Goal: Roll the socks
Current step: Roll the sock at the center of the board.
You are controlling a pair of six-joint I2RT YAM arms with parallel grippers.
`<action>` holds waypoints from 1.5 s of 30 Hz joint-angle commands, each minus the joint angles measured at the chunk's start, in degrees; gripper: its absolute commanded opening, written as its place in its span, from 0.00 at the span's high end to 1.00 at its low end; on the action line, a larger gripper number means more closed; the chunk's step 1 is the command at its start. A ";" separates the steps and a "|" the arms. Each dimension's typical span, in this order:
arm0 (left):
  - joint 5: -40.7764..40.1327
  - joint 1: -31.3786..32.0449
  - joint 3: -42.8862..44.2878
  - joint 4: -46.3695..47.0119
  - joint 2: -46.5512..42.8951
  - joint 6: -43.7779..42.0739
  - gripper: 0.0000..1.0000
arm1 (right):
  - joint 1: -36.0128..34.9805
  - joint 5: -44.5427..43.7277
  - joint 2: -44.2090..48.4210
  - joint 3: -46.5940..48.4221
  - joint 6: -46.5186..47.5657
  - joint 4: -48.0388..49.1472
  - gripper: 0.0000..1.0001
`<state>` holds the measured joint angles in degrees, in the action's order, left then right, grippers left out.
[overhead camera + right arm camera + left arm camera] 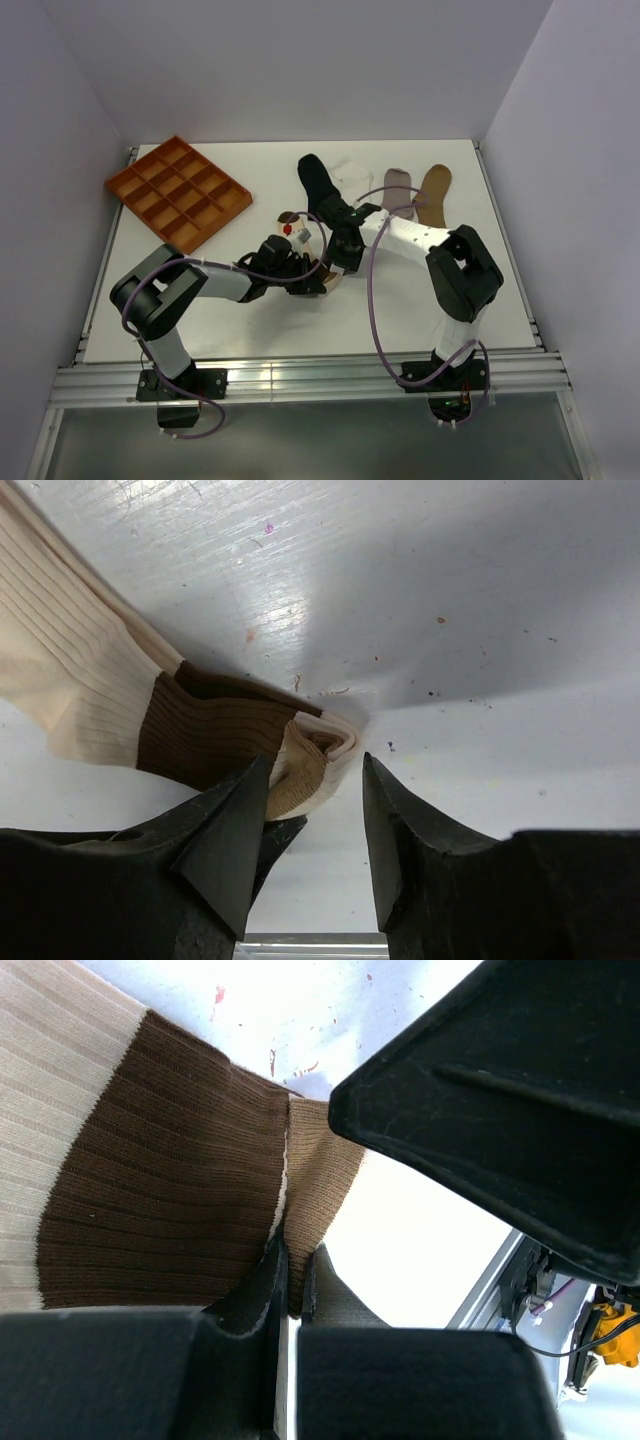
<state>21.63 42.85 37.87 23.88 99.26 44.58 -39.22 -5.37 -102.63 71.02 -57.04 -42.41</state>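
The cream sock (150, 1200) lies flat on the table (480, 290) near the middle, between the two arms; its brown band runs into a tan folded end. The left gripper (290, 1270) is clenched on that end, a thin edge of fabric pinched between its fingers. The right gripper (316, 760) stands released just beside it; its jaws are apart, the sock's folded end lies against one finger, and the gap between the fingers shows mostly bare table. From above, the two grippers meet head to head, and they hide most of the sock. The other four lie in a row toward the far edge: the black sock (318, 183), the white sock (352, 172), the grey sock (396, 183) and the tan sock (435, 192). The tray (142, 161) sits at the far left corner.
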 commanded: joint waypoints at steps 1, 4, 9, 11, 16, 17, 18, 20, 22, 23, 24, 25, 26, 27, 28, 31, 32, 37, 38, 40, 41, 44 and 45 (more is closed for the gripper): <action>-0.89 0.57 -0.60 -3.75 -0.83 -1.86 1.00 | -0.06 -1.23 -1.08 0.17 -1.67 1.10 0.52; -1.06 0.66 -0.60 -3.84 -0.91 -1.86 1.00 | -0.24 -1.05 -1.96 -0.36 -1.33 1.02 0.54; -1.32 0.74 -0.60 -4.01 -0.91 -1.78 1.00 | -0.33 0.00 -2.84 -1.59 -0.80 1.37 0.57; -1.50 0.74 -0.43 -4.10 -0.74 -1.77 1.00 | -0.42 -0.26 -3.01 -1.59 -0.53 0.76 0.62; -1.68 0.74 -0.34 -4.28 -0.65 -1.69 1.00 | -0.42 -1.05 -3.63 -0.80 0.61 -1.35 0.75; -1.50 0.74 -0.16 -4.28 -0.65 -1.69 1.00 | -0.42 -0.96 -3.89 -0.63 0.78 -1.44 0.78; -1.59 0.74 -0.16 -4.19 -0.48 -1.69 1.00 | -0.42 -0.61 -4.50 -0.01 1.05 -1.71 0.85; -1.41 0.66 -0.16 -4.19 -0.47 -1.69 1.00 | -0.42 -0.26 -5.12 0.69 1.49 -2.58 0.90; -1.50 0.66 -0.34 -4.19 -0.39 -1.69 1.00 | -0.42 -0.52 -6.44 2.18 2.28 -4.25 1.00; -1.59 0.66 -0.34 -4.19 -0.56 -1.69 1.00 | -0.50 -0.52 -7.05 2.62 2.54 -4.69 1.00; -1.76 0.74 -0.42 -4.19 -0.74 -1.69 1.00 | -0.42 -0.61 -8.02 3.67 3.24 -5.31 1.00; -1.94 0.74 -0.51 -4.28 -0.91 -1.69 1.00 | -0.42 -1.22 -8.72 4.29 3.59 -6.44 1.00; -1.94 0.66 -0.60 -4.19 -0.91 -1.60 1.00 | -0.42 -1.31 -9.34 4.82 3.86 -7.06 1.00; -2.20 0.66 -0.69 -4.02 -1.09 -1.51 0.99 | -0.42 -1.23 -10.04 6.04 4.82 -7.59 1.00; -2.38 0.66 -1.04 -3.93 -1.35 -1.42 0.99 | -0.42 -1.23 -11.70 6.84 5.26 -9.08 1.00; -3.52 0.74 -2.18 -3.40 -3.02 -1.33 0.92 | -0.42 -1.31 -13.90 8.78 6.41 -10.49 1.00; -3.61 0.74 -2.44 -3.31 -3.55 -1.25 0.91 | -0.42 -0.97 -14.44 9.04 6.50 -10.67 1.00; -6.07 1.44 -3.50 -3.93 -6.97 -1.60 0.78 | -0.50 -0.26 -17.16 10.98 7.55 -11.90 1.00; -6.94 1.71 -3.68 -3.93 -8.20 -1.77 0.75 | -0.50 -0.35 -17.77 11.50 7.55 -12.25 1.00; -8.00 2.59 -3.85 -4.36 -9.34 -1.95 0.73 | -0.50 -0.43 -18.39 11.77 8.25 -12.78 1.00; -9.05 2.85 -3.85 -4.72 -10.40 -2.30 0.70 | -0.50 -0.43 -18.57 11.86 8.43 -12.87 1.00; -10.20 3.82 -4.38 -5.33 -12.59 -2.48 0.64 | -0.50 -0.61 -19.54 12.30 9.22 -13.40 1.00; -11.25 4.17 -4.64 -5.59 -13.47 -2.65 0.62 | -0.50 -0.44 -19.71 12.21 9.31 -13.40 1.00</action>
<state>13.50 46.00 33.95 19.11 89.47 43.42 -39.40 -2.31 -117.60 84.95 -48.90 -55.09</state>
